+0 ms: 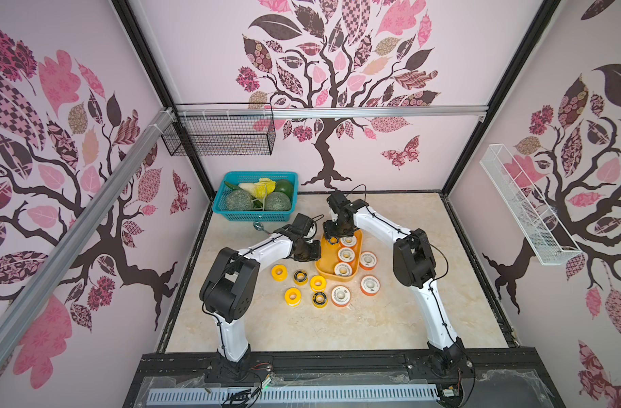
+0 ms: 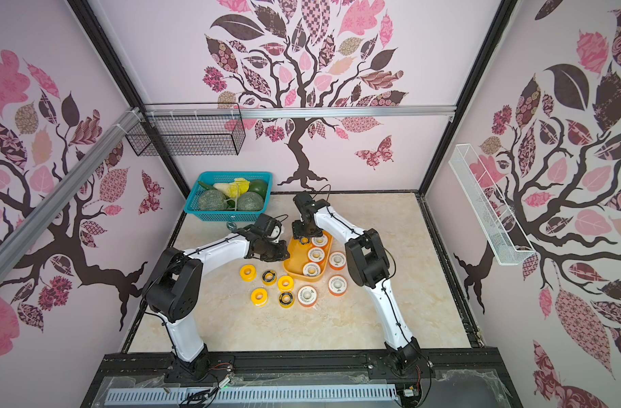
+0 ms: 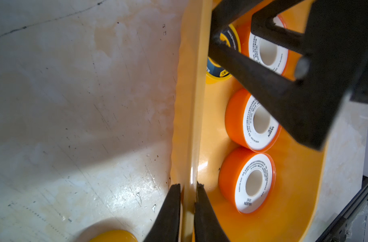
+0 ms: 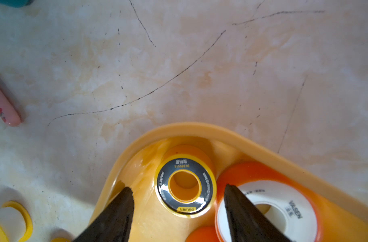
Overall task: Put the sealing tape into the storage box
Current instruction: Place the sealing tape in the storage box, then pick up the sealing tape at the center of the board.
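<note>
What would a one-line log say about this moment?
left gripper: shut on storage box rim | right gripper: open over black-and-yellow tape roll in box | pending: loose tape rolls on table

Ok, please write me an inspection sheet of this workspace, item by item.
Surface: marbled beige tabletop, scratched.
Job's things: storage box holds four tape rolls; eight more rolls lie outside on the table.
Clutter: teal basket of vegetables; small round-headed tool beside it.
Grippers: left gripper shut on the storage box rim; right gripper open over the yellow-black roll inside.
Cables: black cables along both arms; loose wires at the front rail.
Surroundings: tree-patterned walls; black wire basket and white mesh shelf mounted on them.
</note>
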